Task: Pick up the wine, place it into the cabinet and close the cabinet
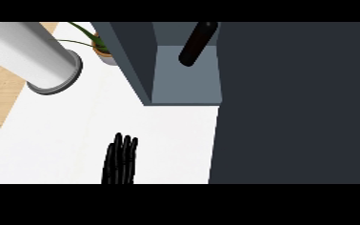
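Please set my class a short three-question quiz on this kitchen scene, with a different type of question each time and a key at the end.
1. True or false: the bottle lies on the white counter.
2. What stands just left of the open cabinet? A) a plant B) a plate C) a kettle
3. Fill the gap: the only hand in view, fingers straight at the lower edge, is the robot's ____ hand.

Key
1. False: the bottle is inside the cabinet, tilted.
2. A
3. left
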Motion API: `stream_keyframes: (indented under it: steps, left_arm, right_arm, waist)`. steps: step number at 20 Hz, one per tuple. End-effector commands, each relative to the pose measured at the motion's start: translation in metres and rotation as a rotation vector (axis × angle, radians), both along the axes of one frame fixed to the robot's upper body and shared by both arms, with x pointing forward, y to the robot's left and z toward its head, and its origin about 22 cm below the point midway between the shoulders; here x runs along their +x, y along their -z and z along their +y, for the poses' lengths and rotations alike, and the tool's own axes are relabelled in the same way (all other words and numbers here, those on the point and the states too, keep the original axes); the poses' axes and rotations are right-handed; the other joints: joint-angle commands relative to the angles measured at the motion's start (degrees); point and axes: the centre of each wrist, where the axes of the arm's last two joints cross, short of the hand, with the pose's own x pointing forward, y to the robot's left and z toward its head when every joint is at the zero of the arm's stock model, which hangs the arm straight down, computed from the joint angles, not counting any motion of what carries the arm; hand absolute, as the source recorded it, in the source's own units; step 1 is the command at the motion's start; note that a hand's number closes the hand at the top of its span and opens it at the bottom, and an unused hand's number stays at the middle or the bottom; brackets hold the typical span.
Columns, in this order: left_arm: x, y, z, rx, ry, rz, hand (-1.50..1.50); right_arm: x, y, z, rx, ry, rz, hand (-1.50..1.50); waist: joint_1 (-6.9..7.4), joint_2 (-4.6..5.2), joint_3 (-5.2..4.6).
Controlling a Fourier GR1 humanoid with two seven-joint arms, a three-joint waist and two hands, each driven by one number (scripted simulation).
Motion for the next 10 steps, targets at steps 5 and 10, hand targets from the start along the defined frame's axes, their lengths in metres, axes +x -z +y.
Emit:
stream_keyframes:
  steps: [5,10]
  left_arm:
    - [-0.021,-0.018,0.031,0.016,0.014,-0.026,-1.50]
    - [-0.011,-0.028,0.068,0.025,-0.015,-0.029,-1.50]
  right_arm:
    - [-0.031,-0.007,-0.005,0.048,-0.173,0.037,1.50]
    - [-0.045,0.001,0.020,0.120,-0.239,0.158,1.50]
  waist:
    - [-0.16,-0.04,-0.01]
    - [-0.15,-0.15,-0.11]
